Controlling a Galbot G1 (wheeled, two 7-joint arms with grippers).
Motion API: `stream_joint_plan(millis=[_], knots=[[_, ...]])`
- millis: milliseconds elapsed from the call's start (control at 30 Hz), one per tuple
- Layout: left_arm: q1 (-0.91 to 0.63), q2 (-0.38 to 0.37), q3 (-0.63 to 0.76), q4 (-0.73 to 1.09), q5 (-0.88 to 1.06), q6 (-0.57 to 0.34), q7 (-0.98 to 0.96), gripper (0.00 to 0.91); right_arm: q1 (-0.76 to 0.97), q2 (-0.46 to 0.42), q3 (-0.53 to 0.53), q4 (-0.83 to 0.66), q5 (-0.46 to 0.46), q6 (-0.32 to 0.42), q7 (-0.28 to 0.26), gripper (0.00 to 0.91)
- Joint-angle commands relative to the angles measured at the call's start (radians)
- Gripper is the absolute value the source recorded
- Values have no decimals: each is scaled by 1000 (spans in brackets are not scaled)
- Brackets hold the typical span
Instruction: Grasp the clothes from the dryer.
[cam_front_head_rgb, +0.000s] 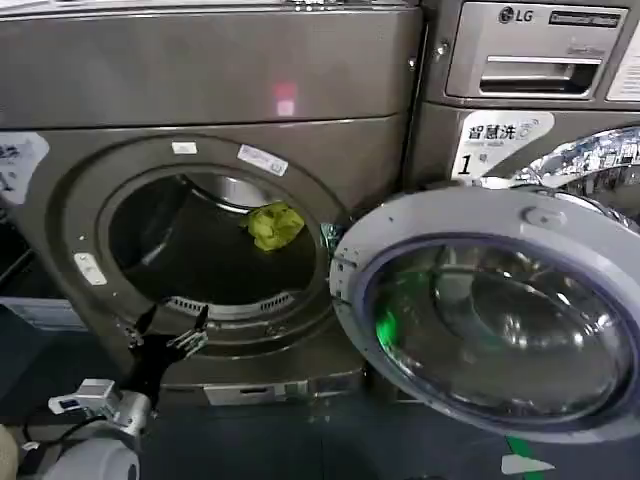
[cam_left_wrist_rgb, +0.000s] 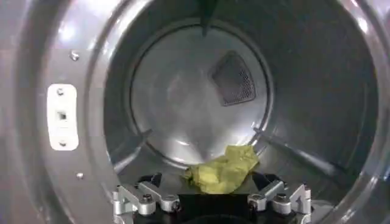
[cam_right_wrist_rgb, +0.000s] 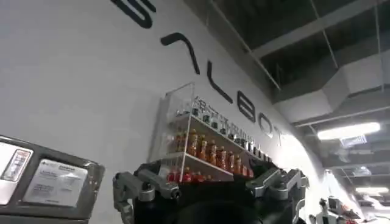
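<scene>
The dryer (cam_front_head_rgb: 200, 90) is standing with its round door (cam_front_head_rgb: 490, 320) swung fully out to the 3 o'clock side, which is leaving the drum mouth unobstructed for a reach. The left gripper (cam_front_head_rgb: 170, 330) is hovering at about 7 o'clock of the opening, just outside the lower rim, with its fingers spread apart and holding nothing. In the left wrist view the left gripper (cam_left_wrist_rgb: 210, 198) is pointing straight into the drum, so the two finger assemblies are framing the clothes (cam_left_wrist_rgb: 222, 170); that alignment looks chosen to let a straight push forward bring the jaws around the fabric.

The clothes (cam_front_head_rgb: 275, 225) are lying well inside the drum, at roughly 2 o'clock of the opening from the head view, resting on the drum's lower curve in front of the back wall. They are showing as a small crumpled yellow-green wad, soft and folded on itself, far smaller than the opening and well apart from the gripper.

The right gripper (cam_right_wrist_rgb: 210, 189) is idling with its jaws parted, aimed up at a wall with a shelf of bottles (cam_right_wrist_rgb: 207, 149).
</scene>
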Motion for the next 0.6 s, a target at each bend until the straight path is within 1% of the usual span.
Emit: stream_joint_plan(millis=[33, 600], knots=[[1, 1, 0, 1, -3, 0, 0, 907, 1, -2, -1, 0, 0, 0, -1, 907], [7, 8, 1, -7, -5, 0, 3, 907, -6, 6, 10, 3, 1, 3, 0, 907]])
